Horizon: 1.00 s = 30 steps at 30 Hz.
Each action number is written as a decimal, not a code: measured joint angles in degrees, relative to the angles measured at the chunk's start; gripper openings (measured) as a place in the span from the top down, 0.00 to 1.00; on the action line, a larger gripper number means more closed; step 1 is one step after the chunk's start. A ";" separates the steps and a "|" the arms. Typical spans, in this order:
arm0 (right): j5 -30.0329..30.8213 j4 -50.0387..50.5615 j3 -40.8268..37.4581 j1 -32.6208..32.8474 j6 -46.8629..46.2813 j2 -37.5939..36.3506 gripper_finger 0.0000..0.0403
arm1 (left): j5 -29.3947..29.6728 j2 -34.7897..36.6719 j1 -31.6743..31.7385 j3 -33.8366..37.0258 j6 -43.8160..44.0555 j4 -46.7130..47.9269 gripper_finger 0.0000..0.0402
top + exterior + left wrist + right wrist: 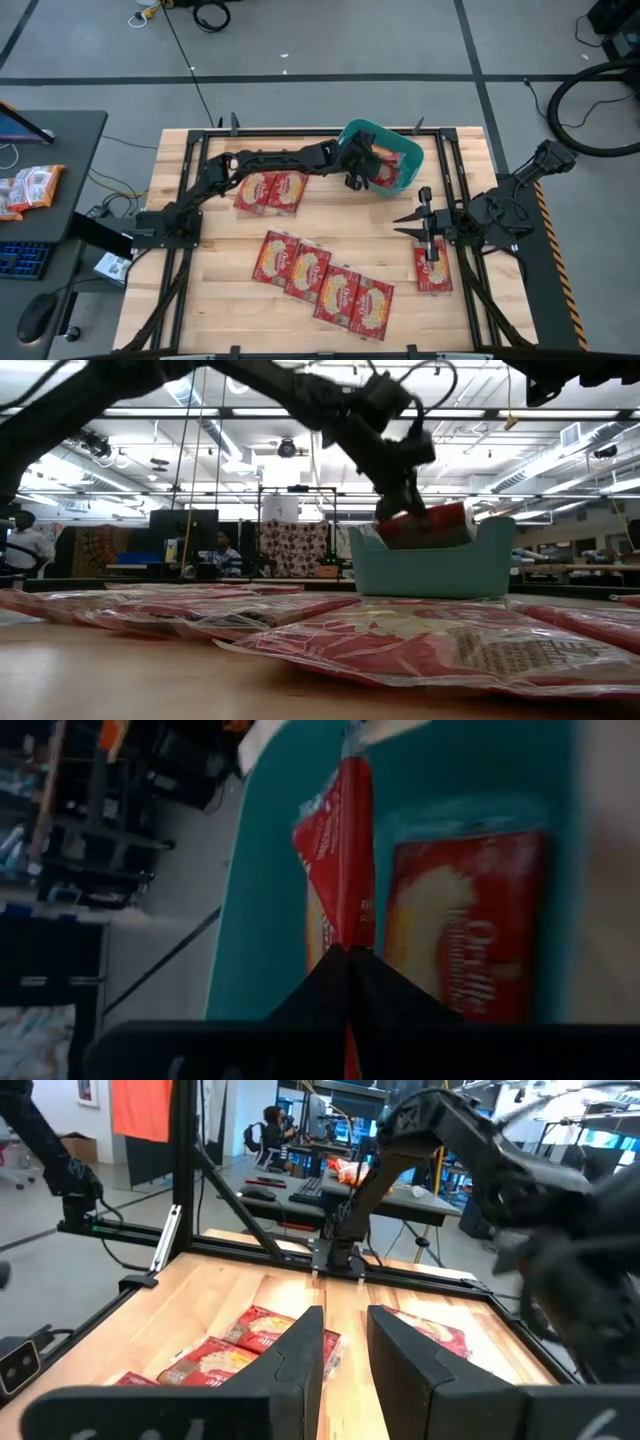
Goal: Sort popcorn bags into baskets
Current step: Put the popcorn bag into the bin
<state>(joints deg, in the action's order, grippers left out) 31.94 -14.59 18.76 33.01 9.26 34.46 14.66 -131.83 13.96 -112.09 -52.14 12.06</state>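
Over the teal tub (410, 150) at the table's far middle, my left gripper (358, 170) is shut on a red popcorn bag (338, 840). In the low view this bag (425, 525) shows at the tub's rim (430, 565). Another bag (465, 920) lies flat on the tub's floor. My right gripper (412, 222) is open at the table's right and touches nothing. One bag (432, 265) lies flat on the table just nearer than it. Two bags (270, 192) lie left of the tub, and several overlapping ones (322, 282) lie in a row near the front edge. My left gripper pinches the red bag by one edge (347, 925) between its two shut fingers. It comes slanting down from the table's left. The bag stands edge-on ahead of the fingers, inside the tub's opening. Whether its far end touches the tub's floor is hidden.
A black frame (190, 150) runs around the wooden table top. Bare wood (350, 225) lies between the tub and the front row of bags. Orange-and-white snack packets (30, 188) sit on a side desk at the left. People show in the room behind.
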 joint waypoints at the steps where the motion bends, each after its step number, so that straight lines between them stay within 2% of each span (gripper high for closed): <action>1: -0.02 0.01 0.00 0.01 0.20 0.02 0.79 | 0.11 -0.63 0.56 0.00 0.01 -0.84 0.96; 7: -0.02 -0.21 0.00 0.01 0.37 0.02 0.79 | -2.85 -2.45 2.99 0.02 -0.03 -1.83 0.90; 11: -0.02 -0.20 0.00 0.01 0.37 0.02 0.79 | -3.70 -2.43 2.33 -0.04 1.51 -0.84 0.78; 15: -0.02 -0.08 0.00 0.01 0.37 0.02 0.79 | -1.09 -0.74 0.44 -0.13 3.79 1.90 0.67; 19: -0.02 0.25 0.00 0.01 0.38 -0.04 0.79 | -0.97 2.44 -1.85 -2.86 9.85 11.19 0.63; 30: -0.02 0.20 0.00 0.01 -0.05 0.04 0.79 | -0.95 7.51 -7.03 -3.95 33.51 43.32 0.65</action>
<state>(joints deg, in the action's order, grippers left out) 31.92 -14.39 18.76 33.01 9.21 34.50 13.71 -124.32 6.93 -116.04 -18.63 55.38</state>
